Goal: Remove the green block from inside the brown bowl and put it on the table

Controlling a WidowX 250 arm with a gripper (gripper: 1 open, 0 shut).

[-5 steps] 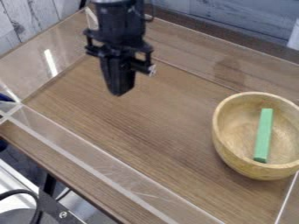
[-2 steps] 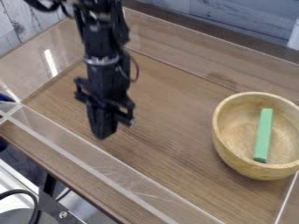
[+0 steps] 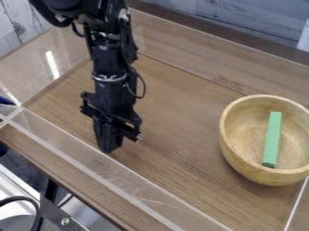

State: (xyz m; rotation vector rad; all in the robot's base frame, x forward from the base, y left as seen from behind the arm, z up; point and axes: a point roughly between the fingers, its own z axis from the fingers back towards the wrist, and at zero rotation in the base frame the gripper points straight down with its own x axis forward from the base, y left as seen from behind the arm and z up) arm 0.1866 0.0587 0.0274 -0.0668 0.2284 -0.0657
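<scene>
Light-tan round wooden bowl (image 3: 237, 148) | flat green bar (image 3: 272, 140) inside | dark fingers (image 3: 105, 143), blurry, seemingly closed

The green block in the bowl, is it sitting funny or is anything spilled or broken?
Nothing looks spilled or broken. The light green rectangular block lies inside the round tan wooden bowl, not on the brown wood-grain table. That isn't odd: taking it out is the job.

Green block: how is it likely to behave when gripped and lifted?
The green block looks straight-edged, so it is probably stiff. Its slim bar shape suggests it is fairly light. Lying flat inside the curved brown bowl, it may slide if nudged but seems unlikely to roll.
</scene>
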